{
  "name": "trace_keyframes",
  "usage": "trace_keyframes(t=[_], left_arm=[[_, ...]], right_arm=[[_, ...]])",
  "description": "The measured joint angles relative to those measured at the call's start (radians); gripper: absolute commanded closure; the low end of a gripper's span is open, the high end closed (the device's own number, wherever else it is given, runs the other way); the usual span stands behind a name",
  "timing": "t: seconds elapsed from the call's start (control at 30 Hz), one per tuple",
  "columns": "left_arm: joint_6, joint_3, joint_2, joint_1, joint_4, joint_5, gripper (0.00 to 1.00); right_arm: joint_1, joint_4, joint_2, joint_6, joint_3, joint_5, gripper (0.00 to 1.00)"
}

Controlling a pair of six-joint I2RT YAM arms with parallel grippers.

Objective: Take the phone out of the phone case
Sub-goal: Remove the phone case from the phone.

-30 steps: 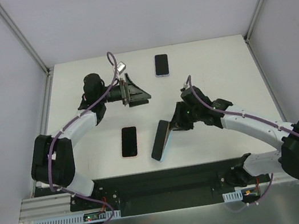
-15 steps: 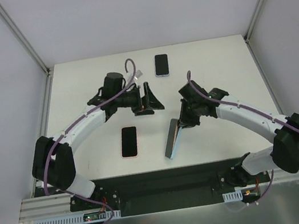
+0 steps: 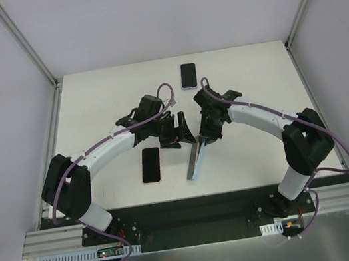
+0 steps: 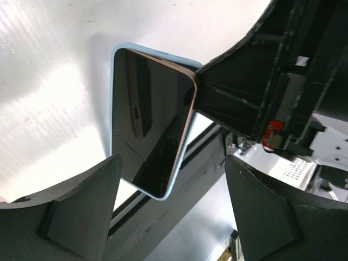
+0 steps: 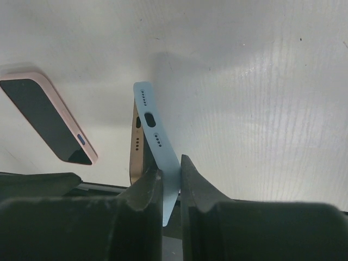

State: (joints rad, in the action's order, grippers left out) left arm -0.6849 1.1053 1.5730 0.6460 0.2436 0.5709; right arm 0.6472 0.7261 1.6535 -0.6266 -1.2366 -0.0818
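- Phone is held on edge near the middle of the table, its gold rim partly out of the light-blue phone case
- Right gripper pinches the case's blue wall between its fingers
- Left gripper has its jaws spread, both fingers still short of the phone, not touching it
- Pink-cased phone lies flat nearby

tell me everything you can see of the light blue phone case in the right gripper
The light blue phone case looks like matte plastic, with a port slot and holes along its end. It stands tilted on edge over the white table, its rim pinched by the shut right gripper. The dark-screened, gold-edged phone sits inside, one corner lifting out.
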Motion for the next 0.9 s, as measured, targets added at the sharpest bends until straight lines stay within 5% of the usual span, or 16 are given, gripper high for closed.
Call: trace_keyframes(t=[0.9], left_arm=[[0.046,-0.023,0.042,0.15,0.031,-0.376,0.37]], right_arm=[[-0.002,0.051,0.043,-0.028,-0.028,-0.038,0.99]])
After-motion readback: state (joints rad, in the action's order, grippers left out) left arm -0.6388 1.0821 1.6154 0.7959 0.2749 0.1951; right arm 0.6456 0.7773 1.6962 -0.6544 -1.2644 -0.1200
